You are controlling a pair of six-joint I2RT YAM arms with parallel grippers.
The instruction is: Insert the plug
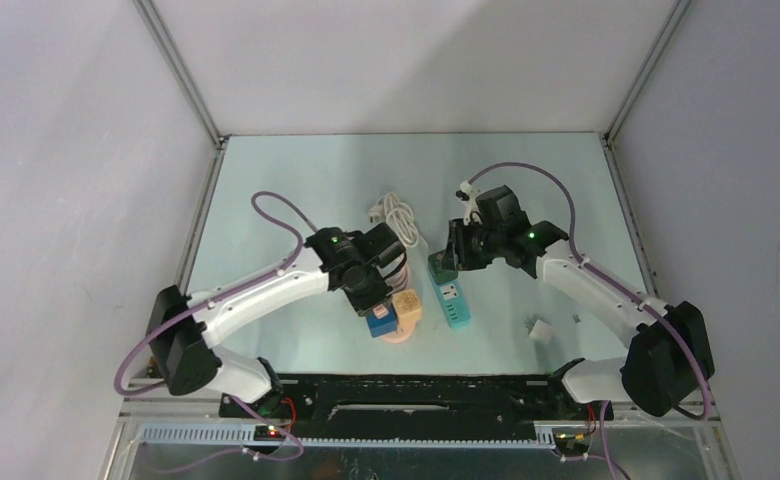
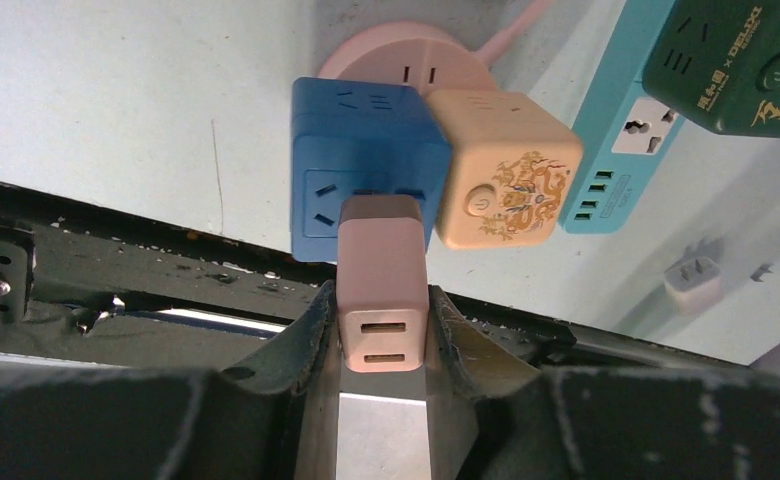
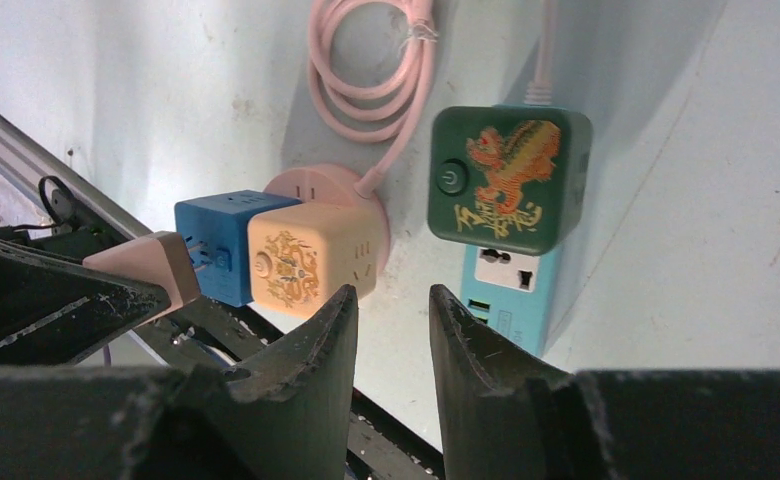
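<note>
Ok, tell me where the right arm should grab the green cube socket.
Probably pinch the green cube socket across its two flat side walls, coming from above: it sits on the teal strip with its top face bare. The right end effector is open and empty.

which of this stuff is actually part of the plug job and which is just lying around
In the job:
- pink plug, gripped by the left tool
- blue cube, the socket the plug faces

Lying about:
- beige cube
- green cube
- teal strip
- pink cable
- pink base
- white plug
</note>
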